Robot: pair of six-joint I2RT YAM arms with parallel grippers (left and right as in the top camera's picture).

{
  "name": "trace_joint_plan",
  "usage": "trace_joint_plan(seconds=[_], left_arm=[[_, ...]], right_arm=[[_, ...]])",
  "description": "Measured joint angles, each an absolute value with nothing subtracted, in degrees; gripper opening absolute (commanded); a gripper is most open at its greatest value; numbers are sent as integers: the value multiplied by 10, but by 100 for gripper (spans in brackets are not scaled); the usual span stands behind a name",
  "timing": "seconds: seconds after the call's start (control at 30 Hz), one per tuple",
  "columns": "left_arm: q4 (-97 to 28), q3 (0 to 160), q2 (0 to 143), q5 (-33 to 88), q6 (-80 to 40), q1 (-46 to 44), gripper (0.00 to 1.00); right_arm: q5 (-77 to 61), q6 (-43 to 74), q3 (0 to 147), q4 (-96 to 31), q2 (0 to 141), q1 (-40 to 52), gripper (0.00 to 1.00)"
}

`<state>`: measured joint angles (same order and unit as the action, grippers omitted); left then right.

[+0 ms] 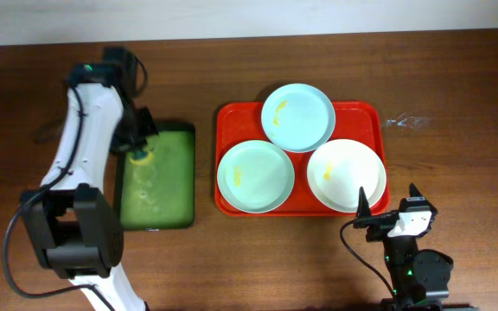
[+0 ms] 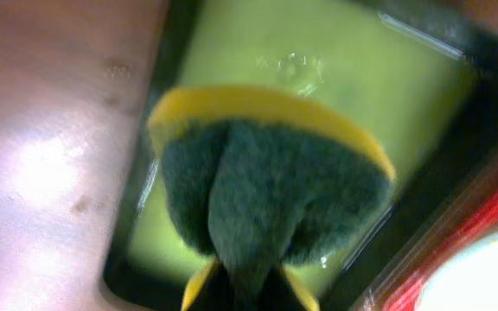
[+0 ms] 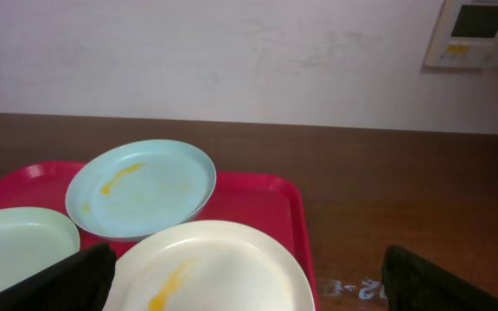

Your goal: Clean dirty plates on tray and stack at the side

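Observation:
The red tray holds three plates. A mint-blue plate with a yellow smear sits at the back. A second mint-blue plate lies front left. The white plate lies front right, also smeared. In the right wrist view I see the white plate, the back plate and the tray. My right gripper is open and empty at the tray's front right corner. My left gripper is shut on a green and yellow sponge over the green tray.
The green black-rimmed tray holds a film of liquid and stands left of the red tray. Bare brown table lies right of the red tray. A wall with a control panel stands behind the table.

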<state>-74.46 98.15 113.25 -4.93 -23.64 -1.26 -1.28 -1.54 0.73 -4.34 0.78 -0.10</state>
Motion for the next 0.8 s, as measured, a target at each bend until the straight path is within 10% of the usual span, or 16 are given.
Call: trace_joint_plan(seconds=[0.33, 0.57, 0.8], left_arm=[[-785, 954, 1017, -46, -236, -34, 0], [-589, 700, 1013, -48, -241, -62, 0], [-676, 878, 883, 43, -244, -80, 0]], right_arm=[[-13, -15, 7, -43, 7, -1, 98], [-13, -15, 7, -43, 8, -1, 98], [-13, -15, 7, -43, 7, -1, 98]])
